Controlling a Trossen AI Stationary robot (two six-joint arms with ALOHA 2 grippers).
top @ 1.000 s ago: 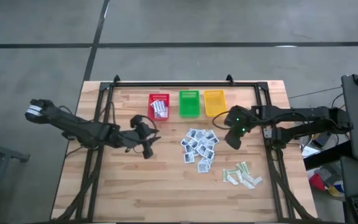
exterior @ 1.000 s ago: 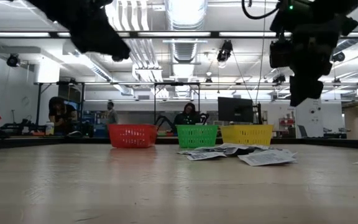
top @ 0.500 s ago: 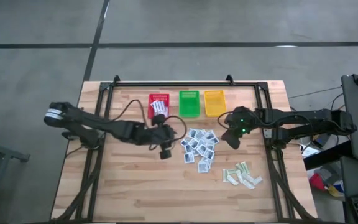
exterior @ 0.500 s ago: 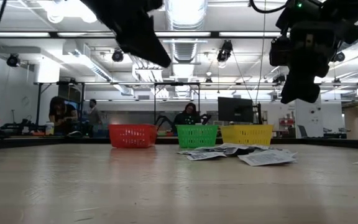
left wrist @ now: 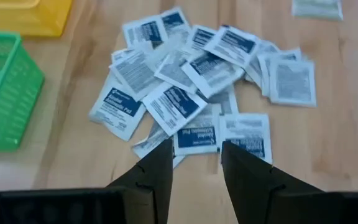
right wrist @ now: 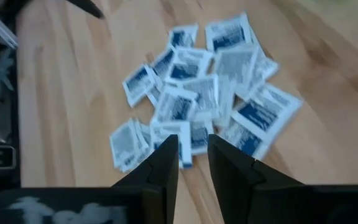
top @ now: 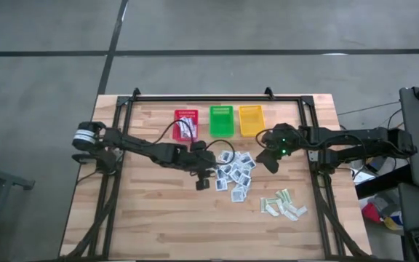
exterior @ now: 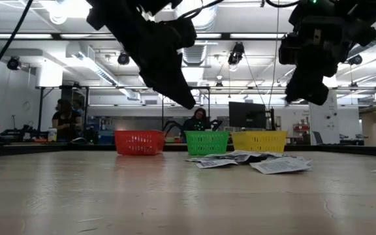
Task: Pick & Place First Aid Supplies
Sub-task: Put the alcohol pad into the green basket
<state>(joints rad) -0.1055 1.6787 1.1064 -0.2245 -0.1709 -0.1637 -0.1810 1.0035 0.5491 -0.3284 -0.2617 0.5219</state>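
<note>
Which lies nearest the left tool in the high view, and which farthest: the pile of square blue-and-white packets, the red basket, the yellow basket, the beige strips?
From the left tool, open above the table's middle:
1. Pile of square packets, just beside it toward the right arm.
2. Red basket, at the far edge.
3. Yellow basket, far edge, right arm's side.
4. Beige strips, near the right front.

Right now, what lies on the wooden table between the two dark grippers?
In the high view, the heap of small square white-blue packets lies between the left gripper and the right gripper.
</note>
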